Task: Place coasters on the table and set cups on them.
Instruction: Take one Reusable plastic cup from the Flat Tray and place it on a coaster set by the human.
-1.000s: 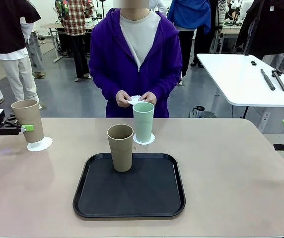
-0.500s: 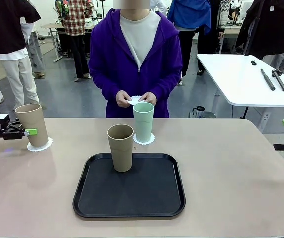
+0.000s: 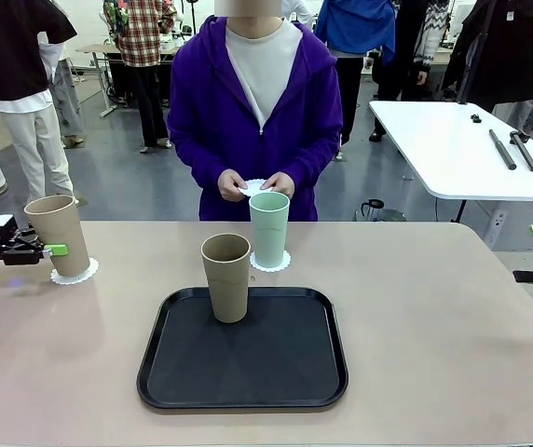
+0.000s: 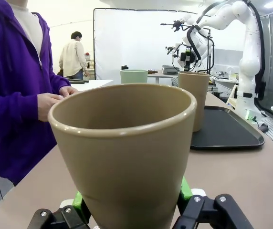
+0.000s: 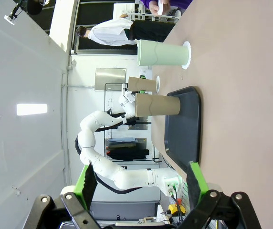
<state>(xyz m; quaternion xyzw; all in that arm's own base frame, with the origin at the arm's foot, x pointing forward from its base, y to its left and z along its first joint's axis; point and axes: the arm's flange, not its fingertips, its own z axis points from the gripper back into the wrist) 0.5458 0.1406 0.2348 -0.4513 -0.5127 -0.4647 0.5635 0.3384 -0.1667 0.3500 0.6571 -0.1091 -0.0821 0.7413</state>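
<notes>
Table (image 3: 434, 307), left edge: left gripper (image 3: 57, 250) pinching the near beige-brown cup (image 3: 57, 222) low on its wall, green pads (image 4: 185, 189) pressed to both sides in the wrist view. Set on a doily coaster (image 3: 80, 272), toward that coaster's left part and leaning a touch. Cannot tell whether seated flat.

Far middle: mint-green cup (image 3: 269, 227) upright on its own coaster (image 3: 271, 264). Third coaster (image 3: 253, 186) not yet on the table, held in the person's hands (image 3: 232, 184) just behind the mint cup.

Left to place: second beige-brown cup (image 3: 225, 277), upright near the far edge of the black tray (image 3: 248, 382), long axis vertical, mouth up.

Right gripper (image 5: 141, 191) spread wide, pinching nothing, out by the table's right edge, well apart from the tray cup. Seen from that wrist: tray cup ahead along the fingers, across bare table, view rolled sideways.

Judged: free right arm likelier for the tray cup, by a level approach from the side, once the third coaster is down. Needs a release at the left first.
</notes>
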